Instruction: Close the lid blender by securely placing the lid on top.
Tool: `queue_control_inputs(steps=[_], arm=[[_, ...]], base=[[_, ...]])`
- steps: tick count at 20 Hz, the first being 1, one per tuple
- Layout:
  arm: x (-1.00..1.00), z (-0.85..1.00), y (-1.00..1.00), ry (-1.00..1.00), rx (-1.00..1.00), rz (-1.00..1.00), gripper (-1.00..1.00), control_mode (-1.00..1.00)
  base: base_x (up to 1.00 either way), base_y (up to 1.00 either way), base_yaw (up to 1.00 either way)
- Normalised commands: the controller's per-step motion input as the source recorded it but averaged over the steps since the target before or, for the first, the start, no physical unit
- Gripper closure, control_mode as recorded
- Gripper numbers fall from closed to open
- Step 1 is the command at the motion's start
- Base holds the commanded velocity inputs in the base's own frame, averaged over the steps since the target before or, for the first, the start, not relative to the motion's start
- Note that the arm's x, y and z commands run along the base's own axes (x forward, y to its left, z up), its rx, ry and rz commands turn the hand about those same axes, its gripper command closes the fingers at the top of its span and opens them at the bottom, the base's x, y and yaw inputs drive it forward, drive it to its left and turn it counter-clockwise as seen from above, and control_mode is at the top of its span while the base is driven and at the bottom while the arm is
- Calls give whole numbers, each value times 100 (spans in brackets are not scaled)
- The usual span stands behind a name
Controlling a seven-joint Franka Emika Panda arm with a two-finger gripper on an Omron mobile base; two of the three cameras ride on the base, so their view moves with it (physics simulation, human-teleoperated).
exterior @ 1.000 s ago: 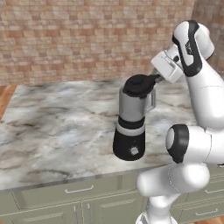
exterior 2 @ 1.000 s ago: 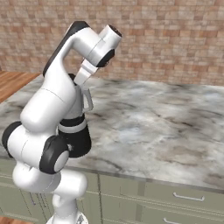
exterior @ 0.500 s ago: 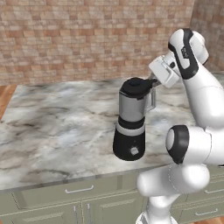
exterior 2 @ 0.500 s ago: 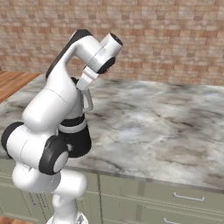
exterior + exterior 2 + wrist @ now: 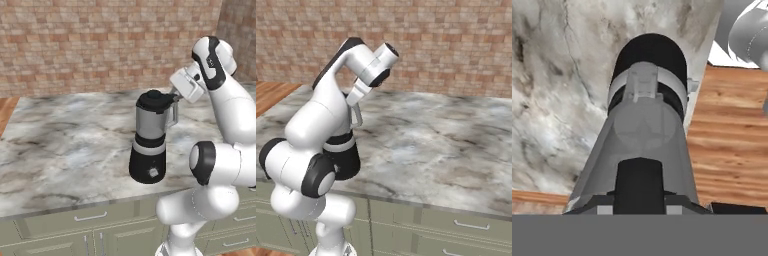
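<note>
- Black round lid (image 5: pixel 156 99) sits on the grey-jarred, black-based blender (image 5: pixel 150 140); press it straight down, level.
- Pincer (image 5: pixel 176 94) beside the lid; can't tell if spread or pinching.

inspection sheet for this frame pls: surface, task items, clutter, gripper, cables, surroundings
Surface: grey-veined marble counter over pale green drawers.
Blender: blender upright near the counter's front edge, black base with white button, grey jar, handle toward the arm.
Lid: black lid sits on the jar's rim; whether it is fully seated cannot be told.
Clutter: nothing seen.
Gripper: gripper at the lid's edge by the handle; open or shut cannot be told, fingers hidden.
Cables: nothing seen.
Surroundings: brick wall behind the counter, wooden floor below in the hand view.
</note>
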Motion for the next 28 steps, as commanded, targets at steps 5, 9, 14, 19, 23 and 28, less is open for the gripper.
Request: queue_control_inputs(steps=[5, 9, 14, 19, 23, 28], arm=[[-14, -24, 2, -1, 1, 0, 100, -100], [0, -14, 8, 0, 0, 0, -100, -100], [0, 0, 0, 0, 0, 0, -100, -100], [0, 1, 0, -4, 0, 0, -100, -100], [-29, 21, 0, -9, 0, 0, -100, -100], [-73, 27, 11, -10, 0, 0, -100, -100]], base=[[0, 0, 0], [0, 0, 0], [0, 0, 0], [0, 0, 0], [0, 0, 0], [0, 0, 0]])
